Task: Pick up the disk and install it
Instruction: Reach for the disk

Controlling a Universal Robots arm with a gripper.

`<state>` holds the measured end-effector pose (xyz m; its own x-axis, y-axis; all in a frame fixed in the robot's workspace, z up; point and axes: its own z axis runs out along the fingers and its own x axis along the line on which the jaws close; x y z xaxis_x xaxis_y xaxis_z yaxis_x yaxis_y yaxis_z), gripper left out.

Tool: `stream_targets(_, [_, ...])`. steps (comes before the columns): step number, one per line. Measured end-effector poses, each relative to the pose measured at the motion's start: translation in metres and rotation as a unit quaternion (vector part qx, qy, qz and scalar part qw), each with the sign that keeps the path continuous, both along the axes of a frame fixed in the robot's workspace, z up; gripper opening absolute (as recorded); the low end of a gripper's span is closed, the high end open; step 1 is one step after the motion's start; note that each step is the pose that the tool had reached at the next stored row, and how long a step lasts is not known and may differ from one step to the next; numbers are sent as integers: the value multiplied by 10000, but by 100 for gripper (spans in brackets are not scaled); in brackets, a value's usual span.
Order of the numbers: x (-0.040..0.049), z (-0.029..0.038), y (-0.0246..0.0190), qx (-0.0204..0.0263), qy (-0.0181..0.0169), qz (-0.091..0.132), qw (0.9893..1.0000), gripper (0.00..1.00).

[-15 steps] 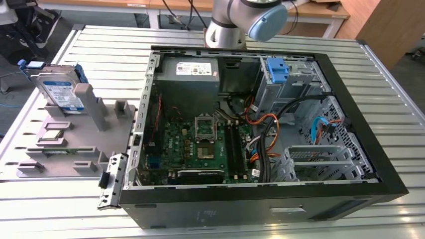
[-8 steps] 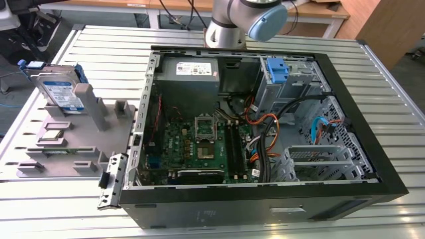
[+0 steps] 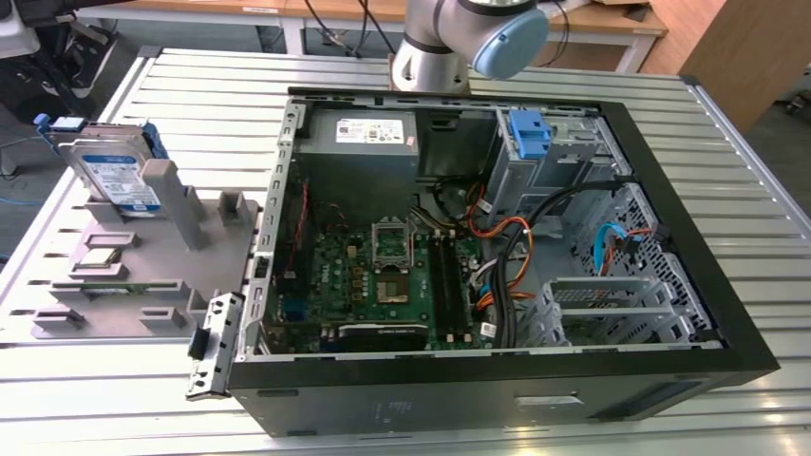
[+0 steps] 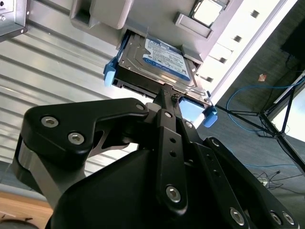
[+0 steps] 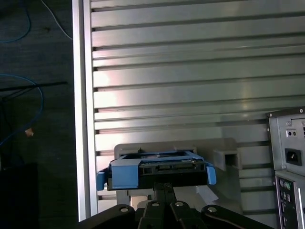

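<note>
The disk [image 3: 121, 176], a silver drive with a white-and-blue label and blue side rails, stands tilted in a slot of the grey holder [image 3: 152, 256] at the exterior view's left. Both wrist views look along my gripper toward it: the disk [image 4: 162, 59] shows its label, and the disk [image 5: 157, 171] shows its end with the blue rails. My gripper [image 4: 164, 93] [image 5: 164, 187] has its black fingers closed together into one thin tip, lined up with the disk's near edge. Nothing is between the fingers. In the exterior view nothing touches the disk.
The open computer case [image 3: 507, 237] lies at centre, with a motherboard, cables and a grey power supply [image 3: 361, 133]. A lone blue bracket [image 3: 526, 133] sits in the drive bay at its far side. The holder carries other small parts. The slatted metal table [image 3: 709, 133] surrounds everything.
</note>
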<state>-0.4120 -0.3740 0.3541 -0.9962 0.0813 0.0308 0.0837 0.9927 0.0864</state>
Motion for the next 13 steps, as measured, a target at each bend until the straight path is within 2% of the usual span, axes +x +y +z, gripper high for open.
stream_targets(6, [-26, -17, 20, -17, 1, 0, 10000, 11])
stream_targets(13, [-27, -23, 21, -24, 0, 0, 10000, 11])
